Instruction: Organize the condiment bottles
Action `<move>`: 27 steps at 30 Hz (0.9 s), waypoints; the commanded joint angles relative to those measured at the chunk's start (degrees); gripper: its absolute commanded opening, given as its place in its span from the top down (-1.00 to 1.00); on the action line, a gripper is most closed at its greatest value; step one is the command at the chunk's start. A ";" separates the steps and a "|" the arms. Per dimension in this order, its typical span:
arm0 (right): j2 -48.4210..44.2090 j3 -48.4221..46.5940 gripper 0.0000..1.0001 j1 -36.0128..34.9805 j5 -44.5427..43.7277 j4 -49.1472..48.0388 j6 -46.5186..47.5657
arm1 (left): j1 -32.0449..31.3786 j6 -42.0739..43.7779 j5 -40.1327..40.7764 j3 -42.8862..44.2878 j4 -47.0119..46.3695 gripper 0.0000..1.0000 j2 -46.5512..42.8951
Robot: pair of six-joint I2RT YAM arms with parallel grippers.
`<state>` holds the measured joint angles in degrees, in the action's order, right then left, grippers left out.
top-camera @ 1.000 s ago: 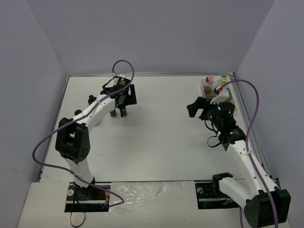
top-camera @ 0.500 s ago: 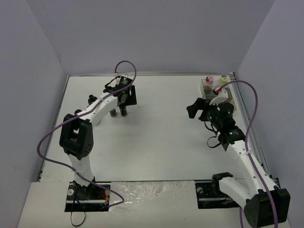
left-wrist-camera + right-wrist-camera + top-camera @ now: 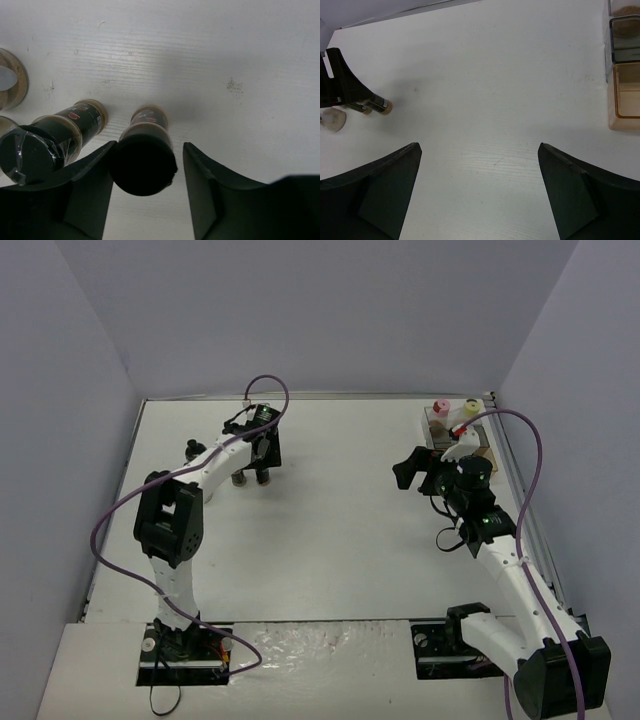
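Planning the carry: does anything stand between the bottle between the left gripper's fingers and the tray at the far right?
Nothing lies between the bottle and the tray. Only the open right gripper hovers by the tray's near left corner, close to that path.

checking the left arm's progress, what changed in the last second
The left arm's elbow swung right while the left gripper narrowed its jaws around the black-capped bottle; a gap still shows on one side. The right gripper stayed open and still; the neighbouring bottle did not move.
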<state>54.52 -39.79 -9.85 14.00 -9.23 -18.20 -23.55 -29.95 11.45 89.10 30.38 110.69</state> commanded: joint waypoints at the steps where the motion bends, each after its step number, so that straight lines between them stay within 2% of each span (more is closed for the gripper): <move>1: -0.75 -0.29 -0.99 -0.26 0.42 -4.21 0.08 | 0.06 0.61 -1.87 4.32 -0.96 0.16 -1.46; 6: -1.64 -0.36 -0.99 -0.35 0.22 -4.01 0.00 | -3.30 1.88 -6.63 4.38 -2.68 0.50 -2.64; 11: -2.32 -0.42 -0.99 -0.30 -0.52 -3.32 0.00 | -10.91 3.35 -9.04 8.13 -1.76 0.60 -0.76; 20: -4.97 -0.19 -0.99 -0.34 -2.59 -0.70 0.71 | -21.00 5.61 -6.22 15.85 1.77 0.58 5.16; 27: -5.90 0.42 -0.99 -0.26 -3.30 -0.17 0.64 | -22.33 5.08 -7.41 17.44 2.07 0.30 8.66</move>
<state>49.84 -39.72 -9.85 12.00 -7.07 -17.98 -46.85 -25.54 3.03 103.81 31.98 120.52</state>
